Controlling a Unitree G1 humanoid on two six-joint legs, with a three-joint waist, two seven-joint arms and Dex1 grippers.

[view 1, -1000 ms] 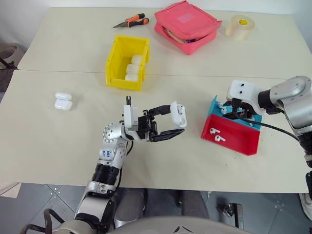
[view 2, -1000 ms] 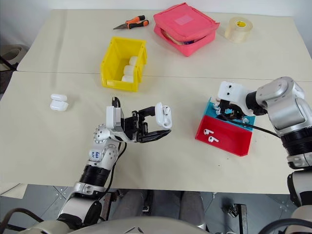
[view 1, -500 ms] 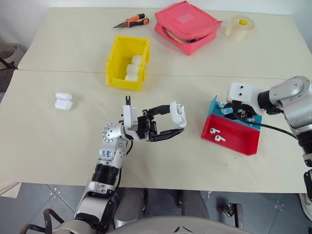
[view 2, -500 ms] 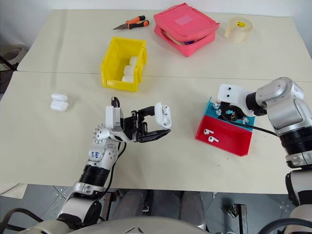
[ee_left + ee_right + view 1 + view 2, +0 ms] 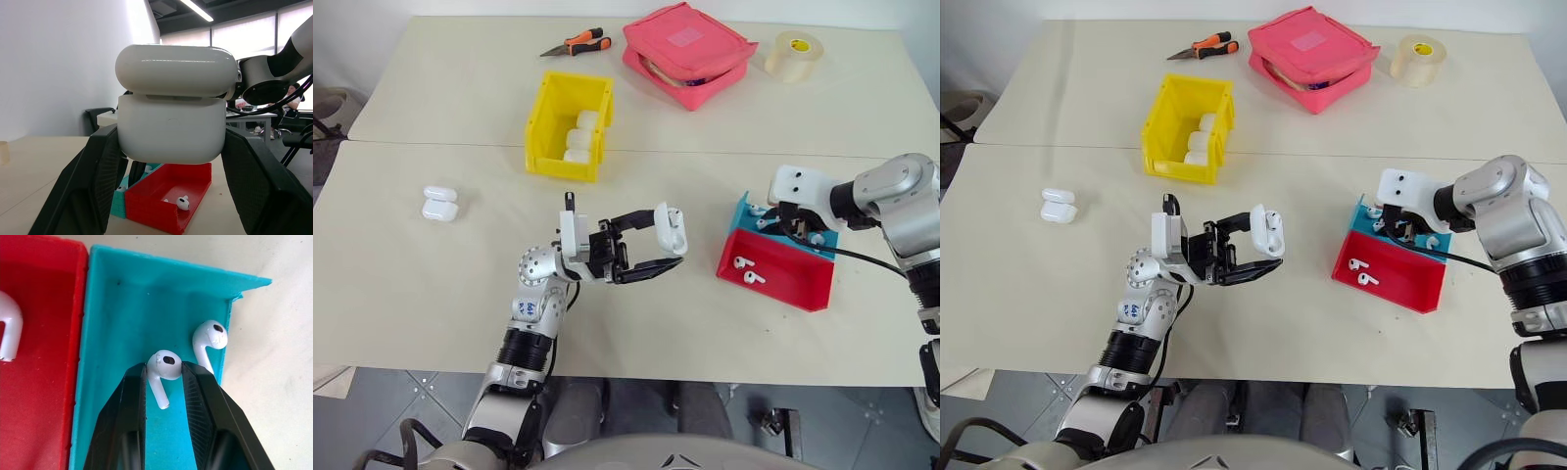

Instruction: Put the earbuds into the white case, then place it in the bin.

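Pinching an earbud (image 5: 164, 364) out of the blue tray (image 5: 127, 308) with the right pincer (image 5: 165, 377), fingers clamped on its head, stem hanging down between them.

Left pincer (image 5: 651, 245) is closed on the white case (image 5: 672, 229), holding it above the tabletop (image 5: 431, 284) by the body sides with the lid ajar. A second earbud (image 5: 209, 339) leans in the blue tray's corner, two more (image 5: 747, 270) lie in the red tray (image 5: 783, 284) beside it. The bin (image 5: 548, 122) sits well apart toward the far side, with cases already inside. Earbud looks tiny, light, glossy, so likely slippery and prone to twisting or popping out; hold on the bulb seems right, light squeeze. Case is rigid and smooth; grip by the body keeps the hinge free.
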